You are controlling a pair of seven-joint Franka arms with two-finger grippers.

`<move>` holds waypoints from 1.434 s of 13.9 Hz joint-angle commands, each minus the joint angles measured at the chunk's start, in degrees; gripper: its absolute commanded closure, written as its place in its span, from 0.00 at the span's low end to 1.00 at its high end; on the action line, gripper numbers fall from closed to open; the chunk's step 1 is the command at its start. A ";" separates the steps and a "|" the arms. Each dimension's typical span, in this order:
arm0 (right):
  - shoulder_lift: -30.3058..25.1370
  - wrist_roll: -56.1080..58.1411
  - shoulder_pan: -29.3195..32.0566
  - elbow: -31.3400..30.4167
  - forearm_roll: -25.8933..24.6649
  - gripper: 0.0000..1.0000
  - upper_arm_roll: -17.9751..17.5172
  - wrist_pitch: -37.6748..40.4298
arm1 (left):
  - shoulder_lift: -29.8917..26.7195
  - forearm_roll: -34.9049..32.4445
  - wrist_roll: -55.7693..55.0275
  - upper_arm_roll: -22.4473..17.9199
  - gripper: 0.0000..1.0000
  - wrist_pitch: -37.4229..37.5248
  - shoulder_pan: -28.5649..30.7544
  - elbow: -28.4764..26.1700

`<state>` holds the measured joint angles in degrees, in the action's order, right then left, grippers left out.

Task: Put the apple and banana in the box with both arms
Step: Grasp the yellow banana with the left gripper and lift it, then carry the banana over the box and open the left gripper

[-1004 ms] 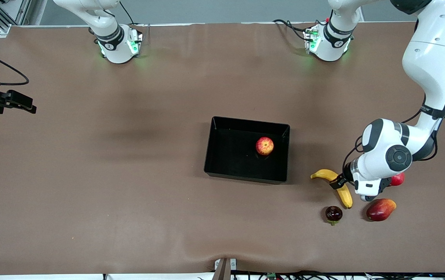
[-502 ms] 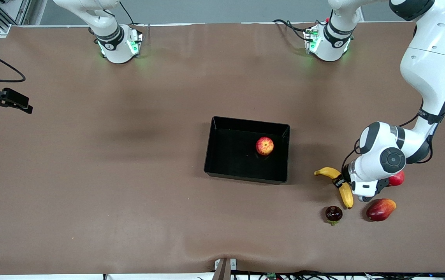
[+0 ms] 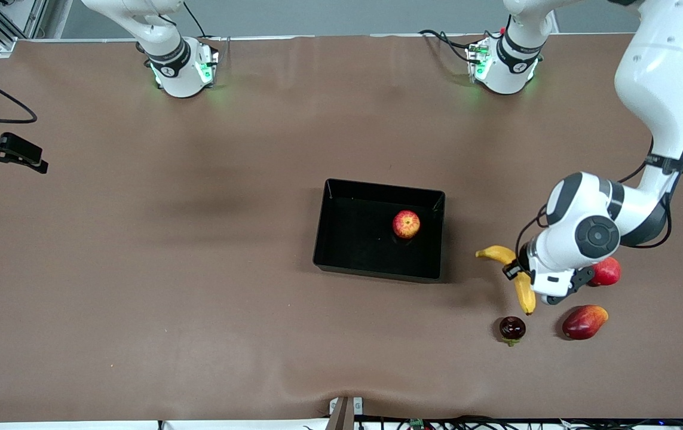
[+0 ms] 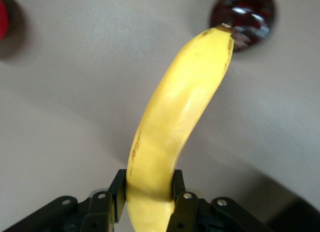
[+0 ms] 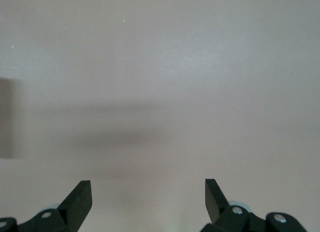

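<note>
The yellow banana (image 3: pixel 523 290) is clamped near its middle in my left gripper (image 3: pixel 513 272), just above the table beside the box, toward the left arm's end. In the left wrist view the black fingers (image 4: pixel 118 191) press both sides of the banana (image 4: pixel 170 127), with my left gripper (image 4: pixel 147 186) shut on it. The apple (image 3: pixel 406 224), red with yellow patches, lies inside the black box (image 3: pixel 377 186). My right gripper (image 3: pixel 24 160) waits open and empty at the right arm's end of the table; the right wrist view (image 5: pixel 148 189) shows only bare table between its fingers.
A dark red round fruit (image 3: pixel 512 328) and a red-orange mango (image 3: pixel 584 321) lie nearer the camera than the banana. A plain red round fruit (image 3: pixel 606 272) sits partly under the left arm's wrist. The dark fruit (image 4: pixel 243 11) shows past the banana's tip.
My left gripper has lifted the banana slightly and carried it a little away from the dark fruit. The right gripper has drifted slightly toward the table's edge.
</note>
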<state>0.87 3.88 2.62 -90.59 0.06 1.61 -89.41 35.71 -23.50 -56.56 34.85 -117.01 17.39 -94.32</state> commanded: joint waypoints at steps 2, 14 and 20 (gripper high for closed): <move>-1.22 -0.90 1.16 -0.20 0.38 0.00 -1.17 0.47 | -2.67 -0.50 -2.31 6.79 1.00 8.45 -0.24 3.16; -1.04 -0.98 1.07 0.07 0.73 0.00 -1.08 0.47 | 2.51 -0.50 -28.77 10.41 1.00 8.65 -18.07 8.36; -0.95 -0.98 1.07 -0.02 0.82 0.00 -1.08 0.29 | 6.55 -0.32 -31.59 5.41 1.00 4.96 -27.22 10.12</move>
<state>0.66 3.66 2.62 -90.48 0.20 1.33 -89.41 40.67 -23.45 -87.05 42.03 -110.98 -7.34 -86.20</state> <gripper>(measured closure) 0.000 0.595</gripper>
